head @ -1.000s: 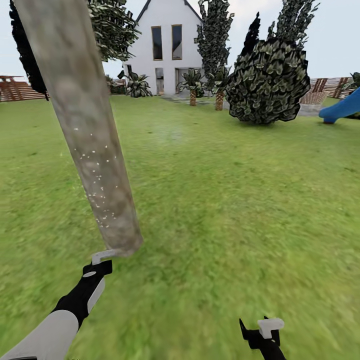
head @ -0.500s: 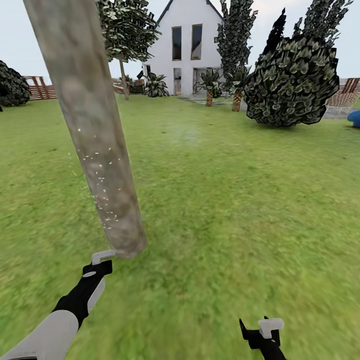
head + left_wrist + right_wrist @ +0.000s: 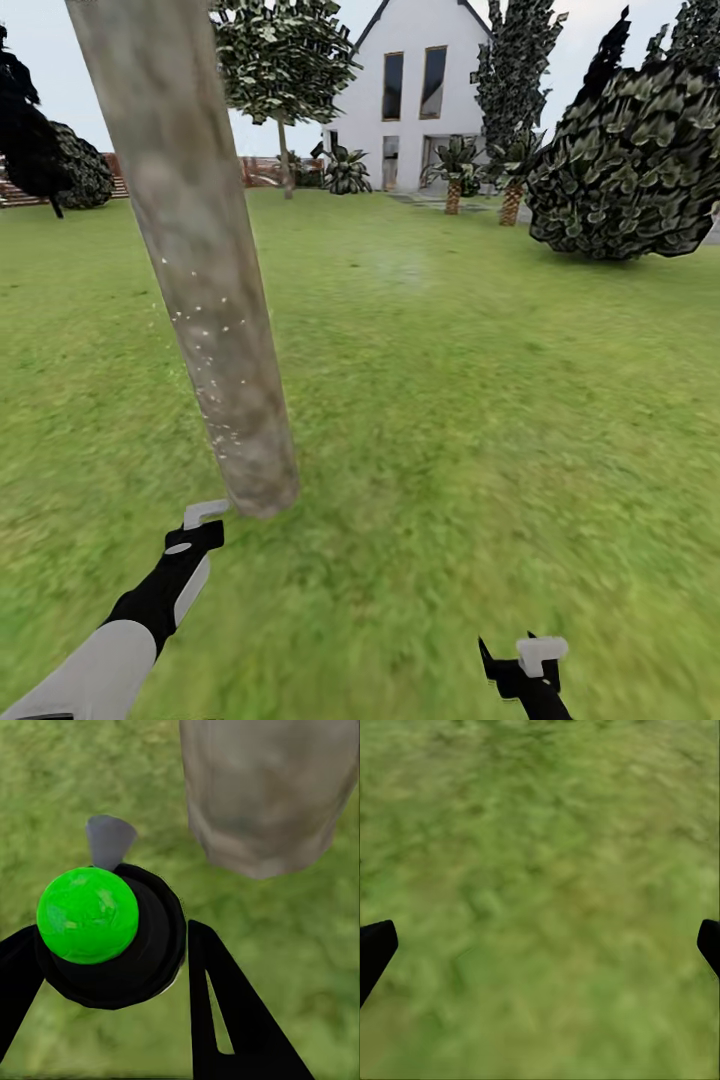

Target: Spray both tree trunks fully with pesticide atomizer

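- Since a second ago the head camera has swung left: the white house [image 3: 415, 95] and the round bush [image 3: 635, 170] now sit further right in the picture, and a thin-trunked tree [image 3: 283, 70] and a dark bush [image 3: 75, 165] by the fence [image 3: 260, 170] have come into sight; both arms hold the same places in the picture as before.
- The left gripper [image 3: 205, 515] reaches forward low over the grass lawn [image 3: 480, 400]; its pale tip lies just beside the foot of the thick tree trunk [image 3: 205, 260], which stands directly ahead of the jaws and rises out of the top of the picture.
- In the left wrist view the left gripper's two black fingers [image 3: 232, 1020] are closed around the pesticide atomizer [image 3: 112, 937], a dark rounded body with a bright green cap on top and a small grey nozzle pointing forward; the base of the trunk [image 3: 266, 795] stands just ahead of it and a little to one side.
- Fine whitish specks of pesticide [image 3: 215, 350] dot the lower half of the trunk, above and ahead of the left jaws; the upper trunk shows bare mottled grey-brown.
- The right gripper [image 3: 530, 665] hangs low over bare grass, well apart from the trunk; in the right wrist view its two dark fingertips [image 3: 375, 949] stand wide apart with nothing between them.
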